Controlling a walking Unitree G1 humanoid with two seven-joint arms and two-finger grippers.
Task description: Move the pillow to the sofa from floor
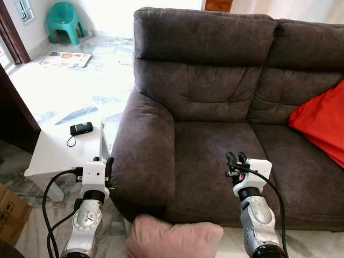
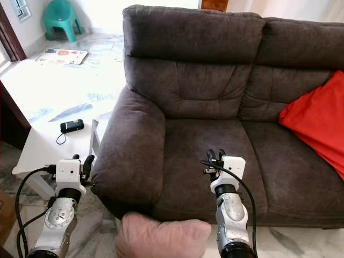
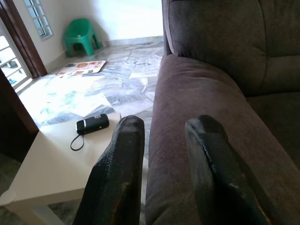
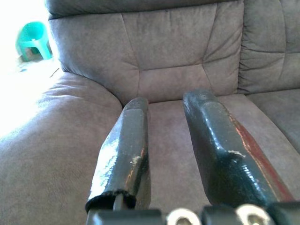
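Right gripper (image 1: 236, 157) raised over the sofa (image 1: 215, 80) seat, fingers parted, empty. Left gripper (image 1: 109, 164) beside the sofa armrest, fingers apart, empty. Pink pillow (image 1: 174, 238) on floor against sofa front, between both arms. Red cushion (image 1: 322, 121) on seat.

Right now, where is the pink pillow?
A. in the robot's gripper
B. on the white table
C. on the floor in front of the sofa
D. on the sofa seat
C: the pink pillow lies low on the floor against the sofa's front, below both grippers.
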